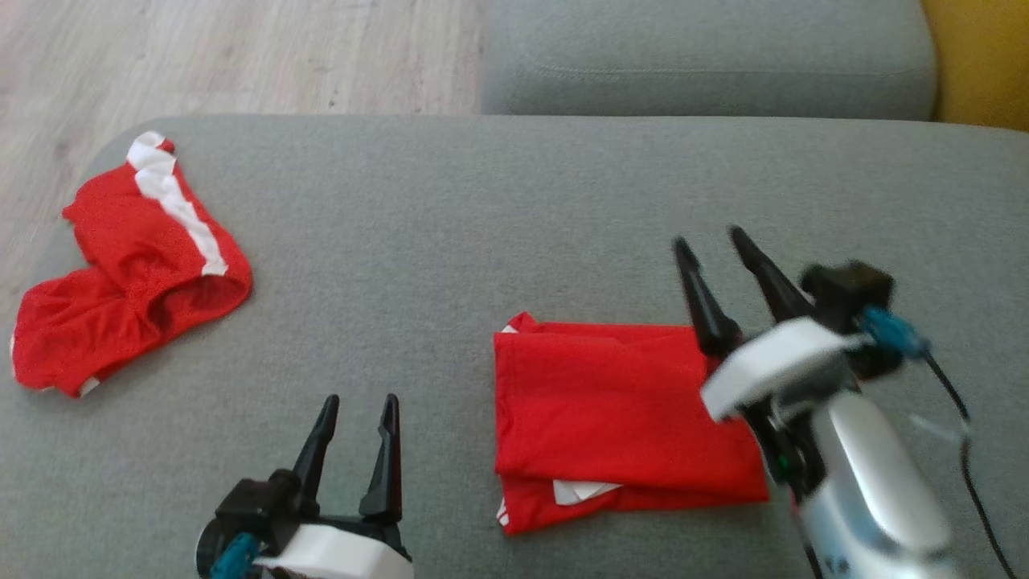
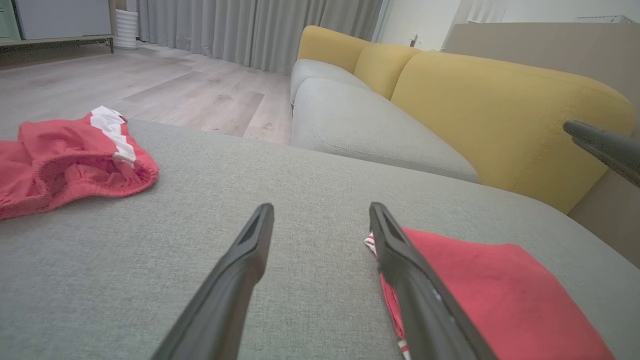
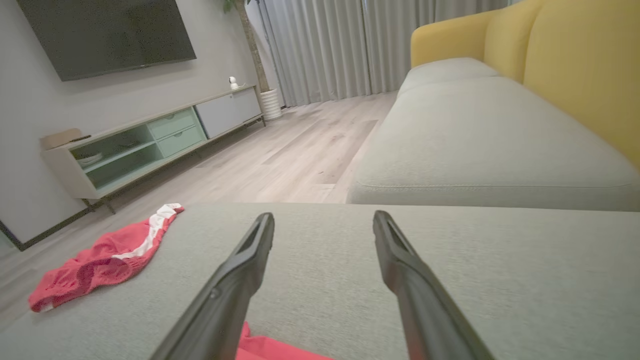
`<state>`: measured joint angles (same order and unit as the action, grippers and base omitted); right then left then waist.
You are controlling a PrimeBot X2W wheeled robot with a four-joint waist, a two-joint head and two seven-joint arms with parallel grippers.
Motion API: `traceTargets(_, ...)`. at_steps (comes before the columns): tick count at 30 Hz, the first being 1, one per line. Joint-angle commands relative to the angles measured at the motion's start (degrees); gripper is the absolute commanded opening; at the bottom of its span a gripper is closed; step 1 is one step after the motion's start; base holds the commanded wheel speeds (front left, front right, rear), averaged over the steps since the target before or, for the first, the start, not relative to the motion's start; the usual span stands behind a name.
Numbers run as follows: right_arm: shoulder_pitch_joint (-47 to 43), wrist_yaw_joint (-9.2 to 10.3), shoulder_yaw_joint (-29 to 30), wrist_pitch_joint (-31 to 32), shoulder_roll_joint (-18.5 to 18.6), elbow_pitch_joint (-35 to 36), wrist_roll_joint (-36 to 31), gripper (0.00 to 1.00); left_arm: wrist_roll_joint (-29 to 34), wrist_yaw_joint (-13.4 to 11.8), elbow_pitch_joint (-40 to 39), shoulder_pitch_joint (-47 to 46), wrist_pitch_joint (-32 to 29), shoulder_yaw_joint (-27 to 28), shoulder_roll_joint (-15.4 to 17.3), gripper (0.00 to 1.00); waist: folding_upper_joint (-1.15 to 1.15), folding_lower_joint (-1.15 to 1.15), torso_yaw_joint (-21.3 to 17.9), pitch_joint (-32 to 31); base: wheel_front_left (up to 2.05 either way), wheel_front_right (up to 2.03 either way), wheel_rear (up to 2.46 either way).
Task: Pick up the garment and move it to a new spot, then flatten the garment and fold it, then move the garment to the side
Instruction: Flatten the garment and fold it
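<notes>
- Folded garment (image 1: 619,410) lay at 5 o'clock on the cushion (image 1: 482,201); right fingers (image 1: 703,305), wide and empty, stood just beyond its 1 o'clock edge.
- Left fingers (image 1: 386,450) were wide, empty.
- Pinching only one layer could have unfolded it.

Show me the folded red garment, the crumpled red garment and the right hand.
folded red garment (image 1: 619,402), head view, middle of its top layer
crumpled red garment (image 1: 120,265), head view, red fabric beside its white stripe
right hand (image 1: 707,237), head view, midway between its fingertips
</notes>
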<state>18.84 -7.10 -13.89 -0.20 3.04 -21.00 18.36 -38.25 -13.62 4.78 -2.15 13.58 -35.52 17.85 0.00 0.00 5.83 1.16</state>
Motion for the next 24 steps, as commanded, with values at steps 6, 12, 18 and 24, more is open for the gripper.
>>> traceTargets(6, -10.4, -0.39, 5.6, -1.6, -0.2, 11.3, -10.1, 1.0, 0.6, -0.9, 0.0, -2.2, 0.0, 2.0, 0.5, 1.0, 0.0, 0.0, -2.2, -2.2, 0.0, 0.0, 0.0)
traceTargets(12, -19.6, -0.39, 10.1, -2.4, -0.2, 17.0, -10.9, 1.0, 0.1, -1.4, 1.3, 0.5, 0.7, 3.7, 1.2, 1.0, 0.0, 0.0, -3.2, -3.5, 0.0, 0.0, 0.0)
traceTargets(18, -24.2, -0.39, 12.1, -3.7, -0.2, 18.1, -10.6, 1.0, -0.2, -1.7, 1.3, 3.2, 1.1, 5.3, 1.2, 1.0, 0.0, 0.0, -3.4, -4.5, 0.0, 0.0, 0.0)
traceTargets(24, -26.1, -0.39, 12.6, -5.0, -0.2, 17.7, -9.6, 1.0, -0.1, -2.0, 0.6, 5.7, 1.3, 7.7, 1.6, 1.0, 0.0, 0.0, -3.5, -5.0, 0.0, 0.0, 0.0)
